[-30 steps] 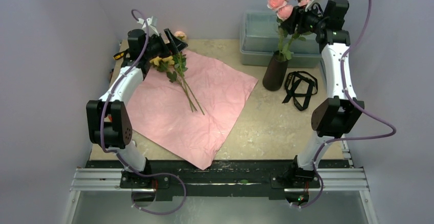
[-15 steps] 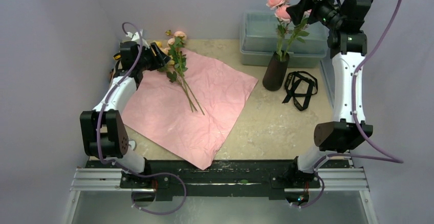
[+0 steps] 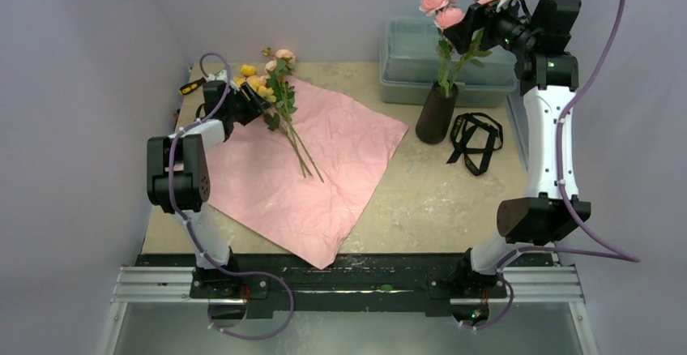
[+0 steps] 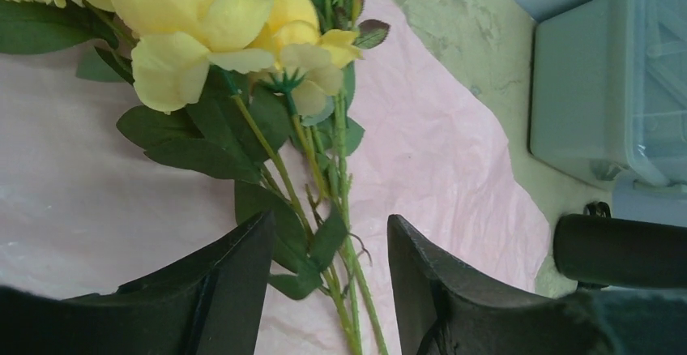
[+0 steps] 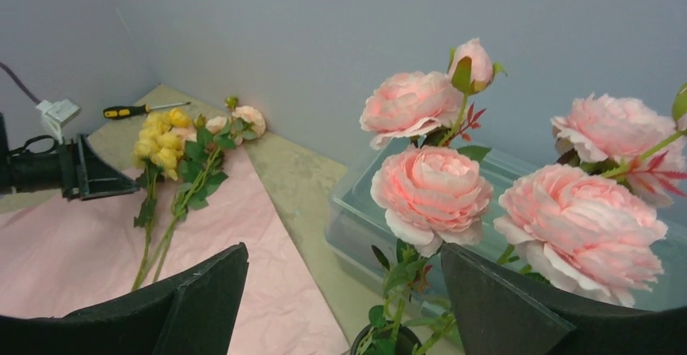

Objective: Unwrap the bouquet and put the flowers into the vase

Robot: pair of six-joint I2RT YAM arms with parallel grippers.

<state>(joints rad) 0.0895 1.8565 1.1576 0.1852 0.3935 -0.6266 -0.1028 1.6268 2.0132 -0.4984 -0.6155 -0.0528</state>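
since a sec ago your left gripper (image 3: 255, 104) has dropped from over the blooms to low at the far-left corner of the flat pale pink paper sheet (image 3: 324, 177), and its jaws have narrowed. your right gripper (image 3: 460, 32) has lifted off the peach-pink roses (image 3: 437, 2) and spread wide. those stems stand in the dark brown-black tube vase (image 3: 436, 116), same spot as before. the yellow and peach flowers w/ green stems (image 3: 279, 112) lie on the paper as they did, but the yellow heads are still partly covered in the top view. the black ribbon (image 3: 476, 140) lies loose on the table just right of the vase.

left wrist cam only: the fingers (image 4: 243, 282) straddle the green stems, partly apart, w/ paper showing betw. the stems and one finger, so no grip. right wrist cam only: jaws wide, nothing held, roses just ahead. it also shows the yellow-handled screwdriver (image 5: 134, 112) near the back wall clearly, which is a tiny bit in the top view. only the top view shows the ribbon whole.
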